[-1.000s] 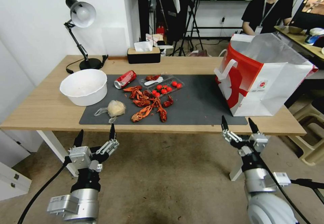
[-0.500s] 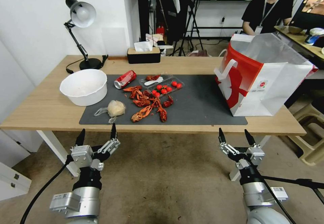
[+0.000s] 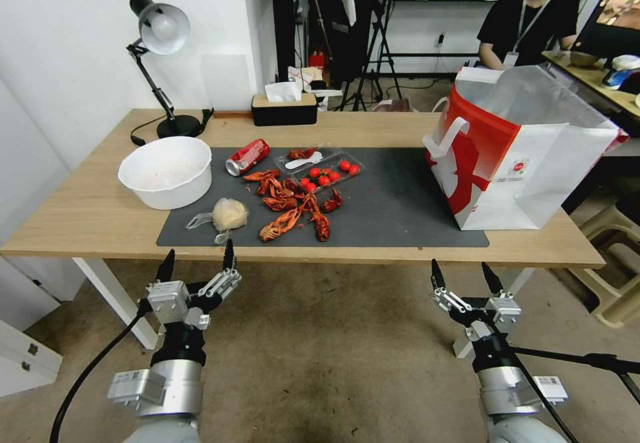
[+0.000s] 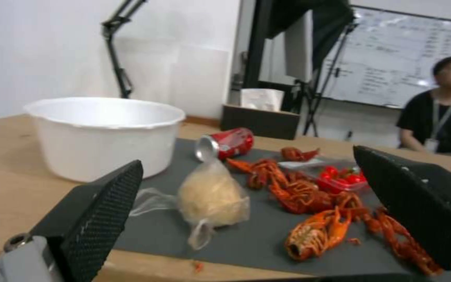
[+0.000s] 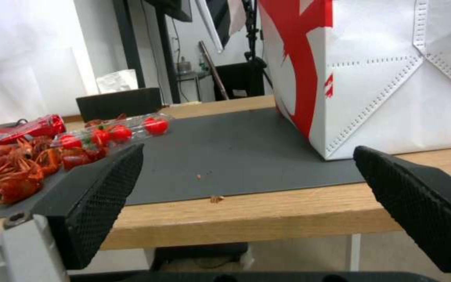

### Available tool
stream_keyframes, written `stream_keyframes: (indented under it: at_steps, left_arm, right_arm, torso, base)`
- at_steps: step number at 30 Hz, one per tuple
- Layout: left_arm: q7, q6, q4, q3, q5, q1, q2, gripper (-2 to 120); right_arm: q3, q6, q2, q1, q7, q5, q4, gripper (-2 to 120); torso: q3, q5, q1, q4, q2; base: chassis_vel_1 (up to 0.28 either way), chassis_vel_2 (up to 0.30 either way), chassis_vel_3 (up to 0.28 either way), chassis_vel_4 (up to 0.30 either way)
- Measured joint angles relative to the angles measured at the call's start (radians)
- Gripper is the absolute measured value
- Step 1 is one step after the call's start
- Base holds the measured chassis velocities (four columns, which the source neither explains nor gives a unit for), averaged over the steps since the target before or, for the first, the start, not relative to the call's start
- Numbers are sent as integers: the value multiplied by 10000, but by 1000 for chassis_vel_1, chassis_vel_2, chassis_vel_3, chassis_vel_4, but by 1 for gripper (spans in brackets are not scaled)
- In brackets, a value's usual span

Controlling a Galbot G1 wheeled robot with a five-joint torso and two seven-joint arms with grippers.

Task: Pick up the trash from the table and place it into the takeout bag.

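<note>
Now, left gripper: your claw hung wide open and empty, just short of the table edge — nothing between its fingers.
Small clear bag: it lay straight ahead of that claw on the dark mat, the nearest trash to you.
Red soda can: it lay on its side, farther beyond the claw, past the crayfish shells.
Right gripper: also spread wide and holding nothing, just short of the table edge.
Takeout bag: it stood upright ahead of the right claw, mouth open.
Approach: you would likely have done best to move forward over the edge first, then close low on the lump — not on the loose plastic tail.
</note>
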Motion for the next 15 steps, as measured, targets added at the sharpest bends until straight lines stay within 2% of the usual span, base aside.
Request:
stream_keyframes:
  at_steps: [2,4,6,7,10,15]
  left_arm:
    - [326,-129,536,-70,-565,-510,507,100]
    - [450,-169,680,-99,-685,-643,645,100]
    - [774,-271,1151,-130,-1041,-1088,1045,100]
    - [774,-271,1151,-130,-1041,-1088,1045,100]
    - [941,-267,1818,-3,-1580,-1860,1636,100]
    - [886,-208,2209,-31,-2051,-2349,1976,100]
  right_arm:
    - [-20,32,-53,7,-27,11,-44,100]
    - [-52,32,-72,37,-34,13,-64,100]
    - [-116,32,-85,52,-49,13,-83,100]
    - [-116,32,-85,52,-49,13,-83,100]
    - [-139,17,-99,32,-57,-36,-81,100]
    - [-281,-140,-212,292,-66,-30,-89,100]
  torso:
    - [0,0,1,-2,0]
    - [0,-1,1,-2,0]
    - [0,1,0,2,0]
    - [0,1,0,2,0]
    - [0,0,0,-3,0]
    - [0,2,1,3,0]
  base:
    - [0,0,0,0]
    - [0,0,0,0]
    - [0,0,0,0]
    - [0,0,0,0]
    - [0,0,0,0]
    - [0,0,0,0]
